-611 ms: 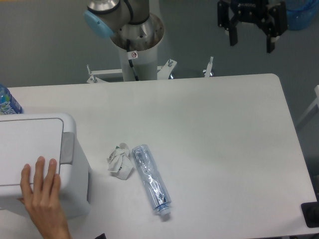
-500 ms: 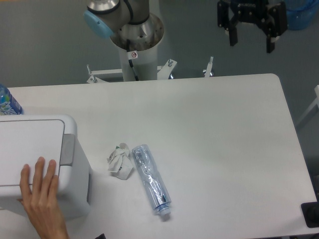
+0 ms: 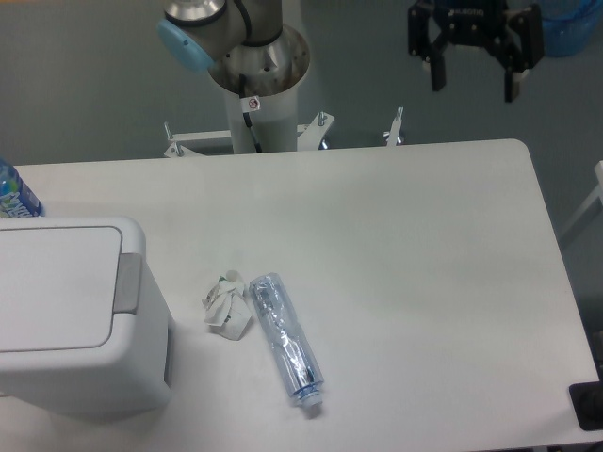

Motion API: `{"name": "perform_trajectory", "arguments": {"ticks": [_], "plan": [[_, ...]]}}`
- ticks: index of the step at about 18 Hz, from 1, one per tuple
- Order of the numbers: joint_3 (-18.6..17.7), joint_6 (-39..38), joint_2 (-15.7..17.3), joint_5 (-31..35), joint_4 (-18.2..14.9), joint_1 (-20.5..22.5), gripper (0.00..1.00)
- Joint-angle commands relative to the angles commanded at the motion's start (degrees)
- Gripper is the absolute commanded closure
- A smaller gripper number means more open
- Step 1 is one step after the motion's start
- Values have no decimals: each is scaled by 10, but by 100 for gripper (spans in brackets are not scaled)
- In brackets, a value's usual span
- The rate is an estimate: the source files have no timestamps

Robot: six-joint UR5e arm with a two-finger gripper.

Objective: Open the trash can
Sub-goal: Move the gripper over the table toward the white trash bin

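White desk (image 3: 396,245); trash can (image 3: 66,315) at its front-left corner, lid shut. Pincer (image 3: 475,52) spread wide, empty, high at the far right. Steadying human hand now gone, so the can is clear for approach.

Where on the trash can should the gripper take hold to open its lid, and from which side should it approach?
Probably the grey tab on the trash can lid's right edge. It is the only raised feature on the flat, closed lid. The open gripper sits far off at upper right, so approach from the right, over the crumpled paper.
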Motion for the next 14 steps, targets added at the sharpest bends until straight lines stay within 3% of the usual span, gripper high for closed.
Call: {"name": "perform_trajectory", "arguments": {"ticks": [9, 14], "plan": [[-3, -348, -40, -1, 80, -135, 0], [-5, -503, -67, -6, 88, -211, 0]]}}
